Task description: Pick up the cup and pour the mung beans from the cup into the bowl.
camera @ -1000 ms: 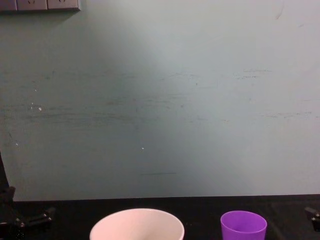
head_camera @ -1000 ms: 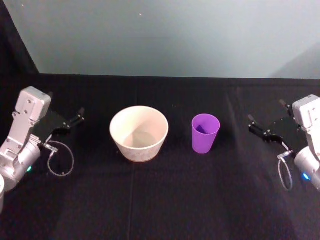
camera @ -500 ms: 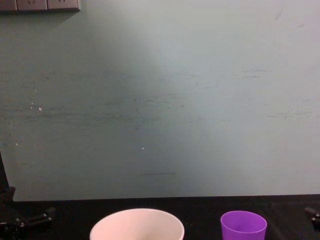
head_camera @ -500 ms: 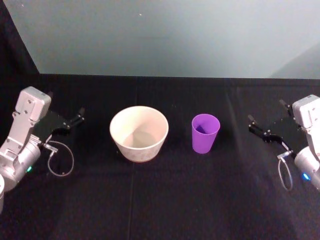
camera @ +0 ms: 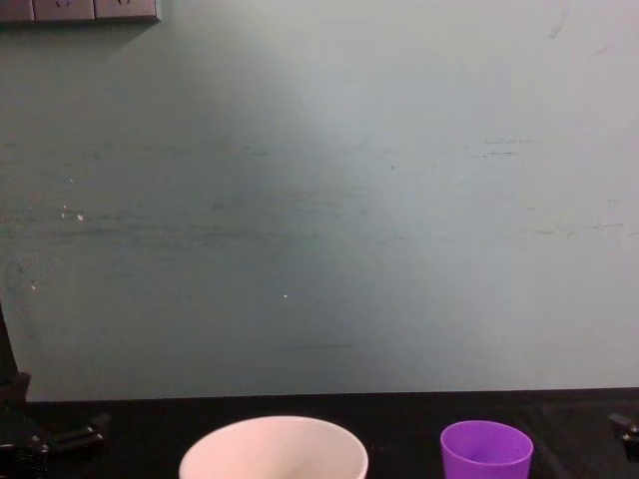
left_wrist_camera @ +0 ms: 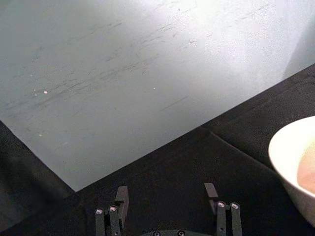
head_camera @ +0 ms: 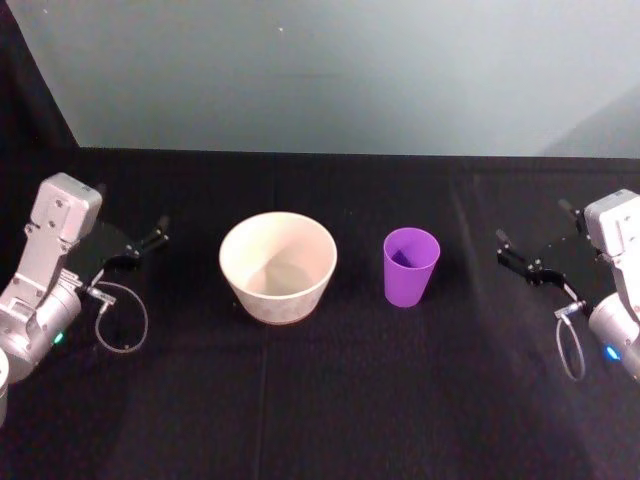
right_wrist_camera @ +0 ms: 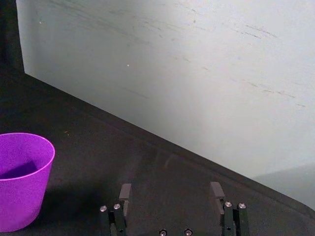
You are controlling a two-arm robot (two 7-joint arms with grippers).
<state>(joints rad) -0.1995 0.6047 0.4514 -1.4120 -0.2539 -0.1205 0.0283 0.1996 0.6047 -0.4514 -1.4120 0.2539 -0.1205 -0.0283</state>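
Starting at the left, the left gripper (left_wrist_camera: 166, 191) is held low over the black table (head_camera: 330, 400), near its left side. Its two fingers are spread wide apart. To the right of this gripper, a little way off, the bowl (head_camera: 275, 290) is set upright on the table (it is wide, round and pale). The bowl is not touched by any finger. On the far side of the bowl from the left gripper, the cup (head_camera: 410, 272) is stood upright, near the bowl but apart from it. It is small and purple, and what is inside it cannot be made out. The cup is found to the left of the right gripper (right_wrist_camera: 171, 189), well apart from it. The right gripper is held low near the table's right side, and its fingers are spread wide too. A pale wall (head_camera: 320, 70) is seen behind everything.
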